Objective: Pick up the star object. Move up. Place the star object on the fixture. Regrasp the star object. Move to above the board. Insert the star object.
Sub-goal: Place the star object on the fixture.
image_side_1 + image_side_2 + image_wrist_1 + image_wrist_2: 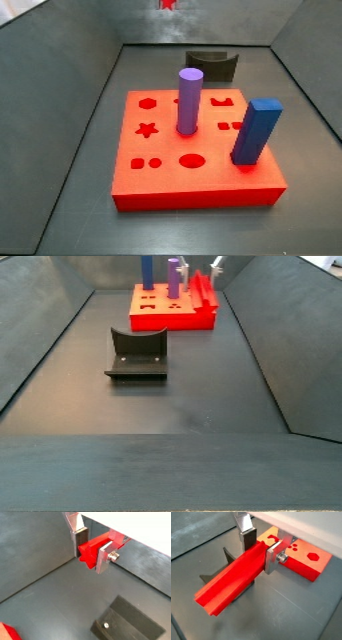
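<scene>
My gripper (92, 551) is shut on the star object (87, 553), a red peg with a star-shaped end. In a wrist view the peg (231, 579) shows as a long red bar running out from between the silver fingers (271, 556). It hangs in the air above the floor. The fixture (130, 624) is a dark bracket lying below the peg, apart from it. In a side view the gripper (215, 266) is high at the far end, with the peg (203, 291) hanging beside the board (167, 318). The board (187, 175) is a thick red slab with shaped holes.
A tall purple cylinder (189, 100) and a blue square post (255, 130) stand upright in the board. The fixture (211, 65) sits behind the board, near the back wall. Grey sloping walls enclose the dark floor (174, 406) on all sides.
</scene>
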You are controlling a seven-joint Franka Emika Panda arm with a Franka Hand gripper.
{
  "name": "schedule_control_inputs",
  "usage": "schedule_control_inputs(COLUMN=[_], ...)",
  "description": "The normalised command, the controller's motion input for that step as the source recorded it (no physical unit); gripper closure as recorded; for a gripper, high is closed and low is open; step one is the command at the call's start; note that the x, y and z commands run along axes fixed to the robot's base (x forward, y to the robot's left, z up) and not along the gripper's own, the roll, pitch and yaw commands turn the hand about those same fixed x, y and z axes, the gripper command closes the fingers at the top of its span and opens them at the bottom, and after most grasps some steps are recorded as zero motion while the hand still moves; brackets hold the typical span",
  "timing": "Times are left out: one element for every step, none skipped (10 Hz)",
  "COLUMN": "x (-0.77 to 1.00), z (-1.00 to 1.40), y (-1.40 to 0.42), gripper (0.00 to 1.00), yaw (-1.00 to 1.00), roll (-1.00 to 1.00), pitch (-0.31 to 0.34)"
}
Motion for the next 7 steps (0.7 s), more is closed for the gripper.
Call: schedule_control_inputs(x=[1.0, 1.0, 1.0, 1.0, 1.0, 1.0, 1.0], z=[-0.01, 0.0, 0.0, 0.09, 0.09, 0.07, 0.04], y=[-0.13, -0.1, -0.07, 0.04, 0.06, 0.08, 0.06], gripper=[1.0, 1.0, 1.0, 1.0, 1.0, 1.0, 1.0], yaw=[-0.05, -0.02, 0.0, 0.03, 0.03, 0.02, 0.01], roll=[-0.05, -0.05, -0.05, -1.0, -1.0, -1.0, -1.0], pitch=[0.16, 0.161, 0.163, -0.079, -0.078, -0.067, -0.044])
